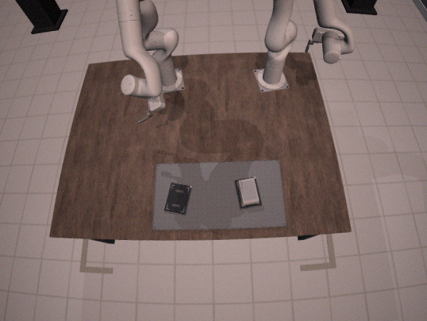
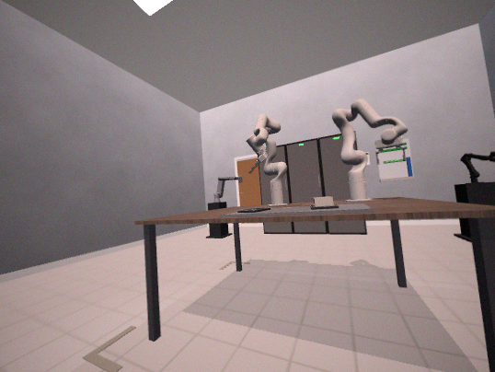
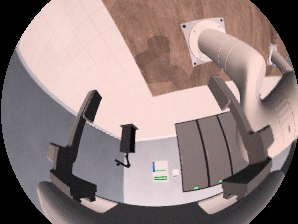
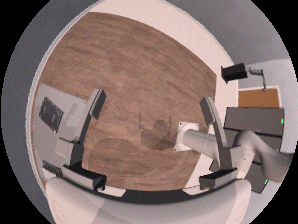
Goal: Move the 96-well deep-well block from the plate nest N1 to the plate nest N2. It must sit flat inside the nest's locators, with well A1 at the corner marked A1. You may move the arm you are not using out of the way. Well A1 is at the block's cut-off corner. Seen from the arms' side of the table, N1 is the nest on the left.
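Block sits in N1, at 3 o'clock from the mat's middle in the top view; N2 lies at 9 o'clock, unfilled. Left gripper: jaws released, nothing held, out past the table edge. Right gripper: likewise released, nothing held, short of the mat. Step in hand, as judged: moving the left arm away from the block, out of the way. The right arm seems the natural choice; keep the left clear of the route. Advise coming in high, turning the fingers square to the block, then lowering straight so neither pad catches a locator. N1's long axis leans toward 11 o'clock, N2's toward 1, so the carry needs a matching turn. Cut-off corner and A1 mark not readable here; confirm both before lowering, else the block may seat reversed.
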Controlling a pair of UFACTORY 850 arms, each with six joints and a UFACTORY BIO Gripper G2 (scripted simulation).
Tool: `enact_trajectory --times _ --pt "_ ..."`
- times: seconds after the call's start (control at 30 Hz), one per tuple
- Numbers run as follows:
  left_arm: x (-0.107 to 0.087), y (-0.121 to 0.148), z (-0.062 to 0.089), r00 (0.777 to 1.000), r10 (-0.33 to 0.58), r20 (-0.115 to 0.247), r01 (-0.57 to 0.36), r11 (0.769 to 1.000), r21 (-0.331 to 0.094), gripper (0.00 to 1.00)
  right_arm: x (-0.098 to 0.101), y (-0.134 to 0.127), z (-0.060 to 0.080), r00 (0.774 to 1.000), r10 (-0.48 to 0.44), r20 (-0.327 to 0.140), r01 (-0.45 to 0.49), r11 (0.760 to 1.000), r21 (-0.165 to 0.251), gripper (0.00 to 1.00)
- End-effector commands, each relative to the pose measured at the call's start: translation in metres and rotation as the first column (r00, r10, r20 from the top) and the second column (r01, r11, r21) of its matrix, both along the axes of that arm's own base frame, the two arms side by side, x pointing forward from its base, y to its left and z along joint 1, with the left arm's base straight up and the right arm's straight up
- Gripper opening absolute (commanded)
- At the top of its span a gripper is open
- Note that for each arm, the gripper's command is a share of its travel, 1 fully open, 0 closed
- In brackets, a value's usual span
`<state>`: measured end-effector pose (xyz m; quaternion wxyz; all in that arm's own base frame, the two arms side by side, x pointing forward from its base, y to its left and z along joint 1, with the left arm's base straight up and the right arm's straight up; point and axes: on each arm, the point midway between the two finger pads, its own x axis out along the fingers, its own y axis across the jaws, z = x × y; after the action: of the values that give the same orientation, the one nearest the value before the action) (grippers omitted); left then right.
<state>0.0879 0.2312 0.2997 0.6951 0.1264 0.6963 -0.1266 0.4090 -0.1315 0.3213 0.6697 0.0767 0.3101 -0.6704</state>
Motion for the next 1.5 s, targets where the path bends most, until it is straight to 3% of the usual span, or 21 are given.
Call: enact_trajectory --times 0.0,0.23,0.5,0.57,1.07,1.13,1.47 --pt "-0.016 0.008 0.0 0.998 0.067 0.002 -0.067 0.998 0.0 1.0 0.001 0.0 0.001 1.0 0.0 0.002 0.0 1.0 0.0 1.0" --pt "-0.05 0.016 0.0 0.979 0.203 0.002 -0.203 0.979 0.0 1.0 0.001 0.0 0.001 1.0 0.0 0.002 0.0 1.0 0.0 1.0" --pt "-0.089 0.019 0.0 0.935 0.354 0.002 -0.354 0.935 0.0 1.0 0.001 0.0 0.001 1.0 0.0 0.002 0.0 1.0 0.0 1.0" --pt "-0.089 0.019 0.0 0.935 0.354 0.002 -0.354 0.935 0.0 1.0 0.001 0.0 0.001 1.0 0.0 0.002 0.0 1.0 0.0 1.0" --pt "-0.154 0.01 0.0 0.81 0.587 0.002 -0.587 0.81 0.0 1.0 0.001 0.0 0.001 1.0 0.0 0.002 0.0 1.0 0.0 1.0" --pt "-0.154 0.01 0.0 0.81 0.587 0.002 -0.587 0.81 0.0 1.0 0.001 0.0 0.001 1.0 0.0 0.002 0.0 1.0 0.0 1.0" --pt "-0.185 -0.001 0.0 0.726 0.688 0.002 -0.688 0.726 0.0 1.0 0.001 0.0 0.001 1.0 0.0 0.002 0.0 1.0 0.0 1.0"
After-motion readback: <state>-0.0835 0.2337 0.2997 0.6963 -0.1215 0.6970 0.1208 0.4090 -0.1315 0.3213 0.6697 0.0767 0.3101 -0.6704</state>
